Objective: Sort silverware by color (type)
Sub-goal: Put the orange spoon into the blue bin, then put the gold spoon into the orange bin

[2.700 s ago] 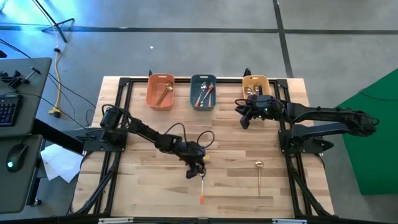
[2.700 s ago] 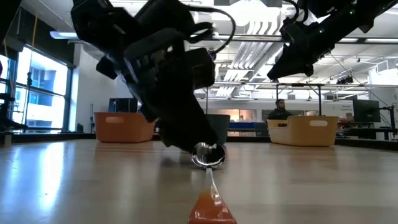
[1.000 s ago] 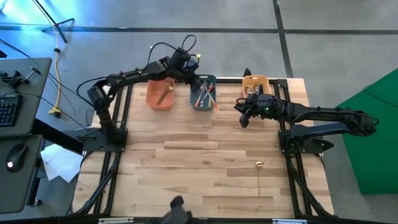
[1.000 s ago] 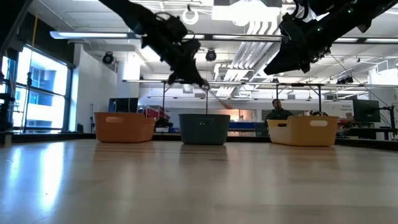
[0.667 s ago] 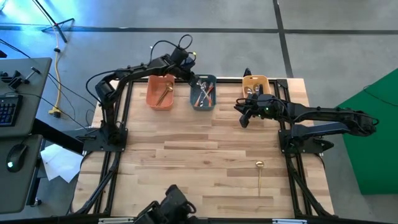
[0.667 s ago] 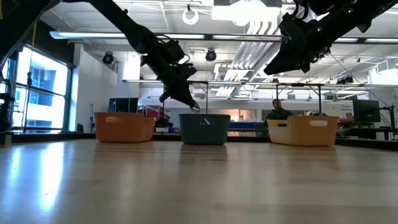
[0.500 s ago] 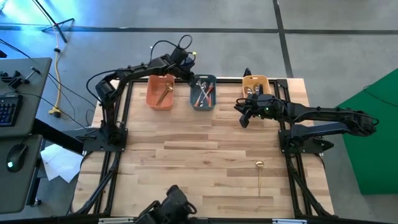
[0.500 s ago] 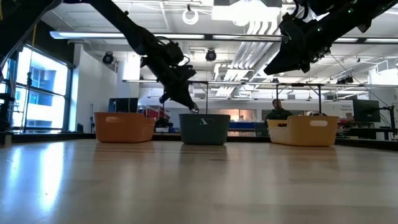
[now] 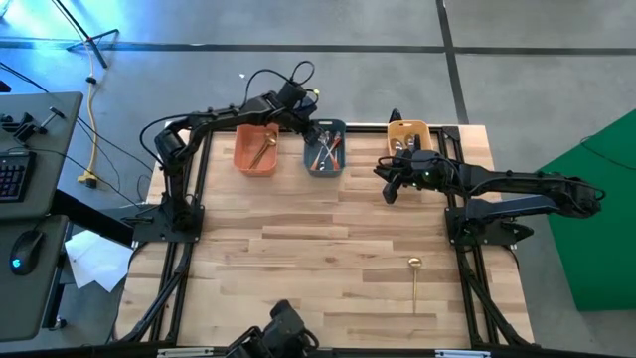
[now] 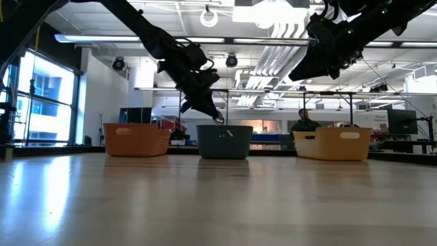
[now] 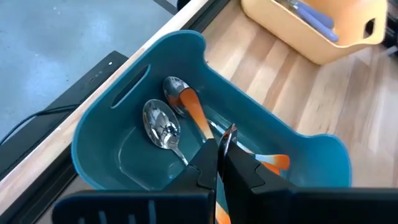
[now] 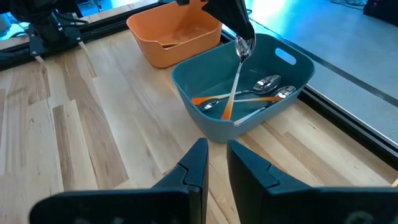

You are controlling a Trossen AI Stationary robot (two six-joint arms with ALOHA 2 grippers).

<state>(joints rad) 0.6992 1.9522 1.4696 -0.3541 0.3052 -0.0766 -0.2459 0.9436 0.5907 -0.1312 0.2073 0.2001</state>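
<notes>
My left gripper point(image 9: 316, 129) hangs over the slate-blue tray point(image 9: 325, 159) at the far edge, shut on a silver spoon with an orange handle point(image 12: 235, 74). Several more orange-handled spoons point(image 11: 160, 124) lie flat in that tray. The orange tray point(image 9: 243, 159) holds a gold spoon point(image 9: 261, 151). The yellow tray point(image 9: 407, 127) holds purple-handled spoons point(image 11: 311, 15). Another gold spoon point(image 9: 414, 278) lies flat on the table, near right. My right gripper point(image 9: 388, 194) hovers in front of the yellow tray, its fingers a little apart with nothing between them. My left gripper pinches the spoon's bowl end point(image 12: 244, 46) between its two fingers, coming slanting down from above. The spoon hangs below the fingers, tilted, with its orange handle end point(image 12: 226, 112) down inside the blue tray. Whether that end touches the tray's floor I cannot tell.
The three trays stand in a row along the table's far edge. Black frame rails point(image 9: 189, 199) run along the left and right sides. A dark object point(image 9: 283, 333) sits at the near edge. Bare wood lies across the middle of the table.
My left gripper has risen and moved toward the table's far edge, over the blue tray, after closing on the spoon. The spoon's orange handle end has gone from the middle of the table to inside the tray.
</notes>
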